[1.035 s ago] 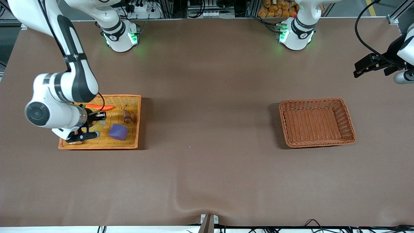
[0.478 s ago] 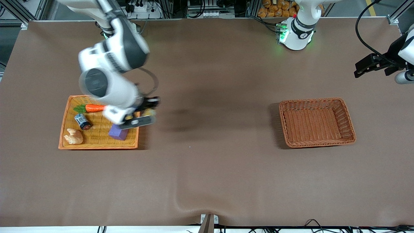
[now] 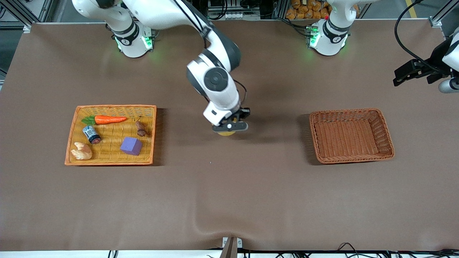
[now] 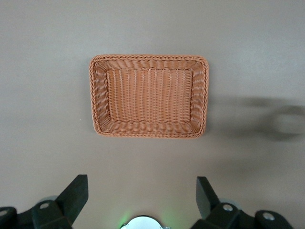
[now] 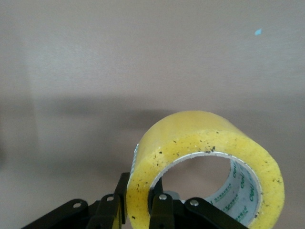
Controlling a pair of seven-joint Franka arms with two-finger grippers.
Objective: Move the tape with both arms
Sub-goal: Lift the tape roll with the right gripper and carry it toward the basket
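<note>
Since the earlier frame the right pincer (image 3: 230, 126) has carried the tape (image 5: 205, 162) from the tray (image 3: 73, 129) to mid-bench, clenched on the roll's wall, a light, stiff, slick ring best gripped there, while the left pincer (image 4: 141, 202) waits released at the bench edge.

Right gripper (image 3: 230, 126) holds the tape (image 3: 226, 133) over the tabletop (image 3: 229, 186), between the tray (image 3: 110, 161) and the basket (image 3: 351, 135).

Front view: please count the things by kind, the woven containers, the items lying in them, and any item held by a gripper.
Woven containers: 2, the flat orange wicker tray and the deeper brown wicker basket.
Items in the tray: 5, orange toy carrot, small dark can, tan bread-like piece, purple cube, small brown piece.
Held items: 1, the yellow translucent tape roll in the right gripper.
Total: 8.
</note>
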